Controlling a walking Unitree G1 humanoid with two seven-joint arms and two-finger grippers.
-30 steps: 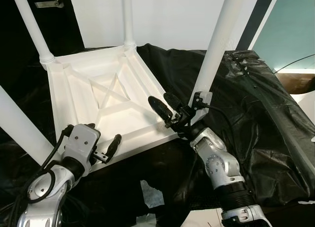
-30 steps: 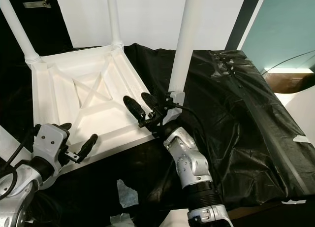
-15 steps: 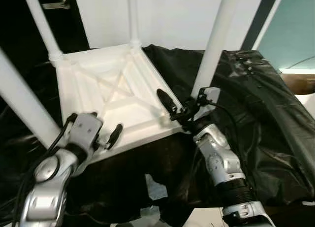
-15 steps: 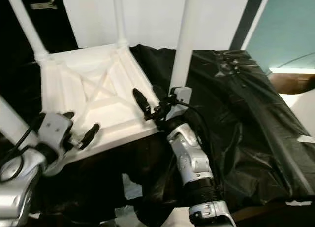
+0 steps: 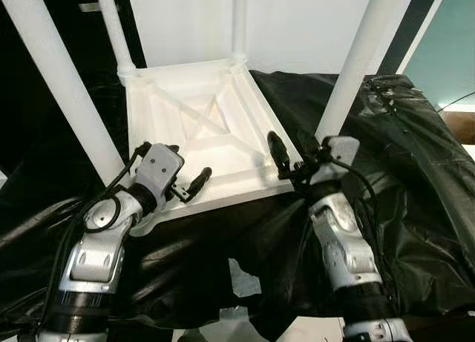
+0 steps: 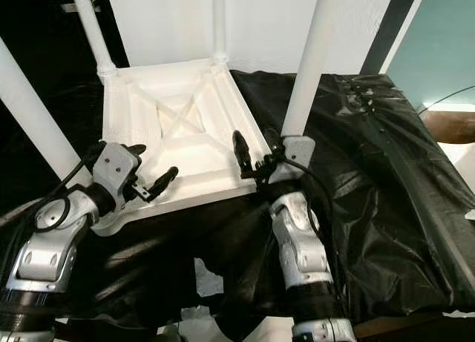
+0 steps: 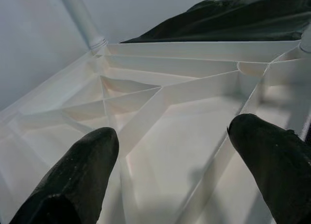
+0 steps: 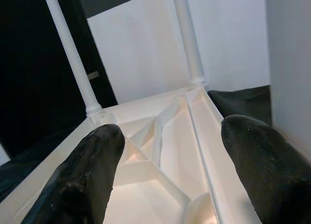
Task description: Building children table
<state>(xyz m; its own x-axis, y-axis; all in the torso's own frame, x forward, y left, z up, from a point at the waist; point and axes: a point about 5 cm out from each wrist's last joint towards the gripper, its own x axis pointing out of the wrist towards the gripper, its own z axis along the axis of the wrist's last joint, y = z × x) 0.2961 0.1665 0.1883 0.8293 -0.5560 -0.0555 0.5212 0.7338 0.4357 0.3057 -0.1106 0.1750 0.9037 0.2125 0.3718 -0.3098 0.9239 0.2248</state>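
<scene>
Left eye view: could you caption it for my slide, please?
Both open grippers, left and right, flank the upturned white table.

The upturned table (image 5: 200, 127) lies on black sheeting (image 5: 415, 179), its ribbed underside open to the air between four upright legs. The near left leg (image 5: 63, 90) and near right leg (image 5: 360, 60) flank that opening; the two far legs stand at the back corners. The left claw (image 5: 185, 180) and right claw (image 5: 291, 150), both spread, sit at the near edge, with free room above the ribs ahead.
</scene>
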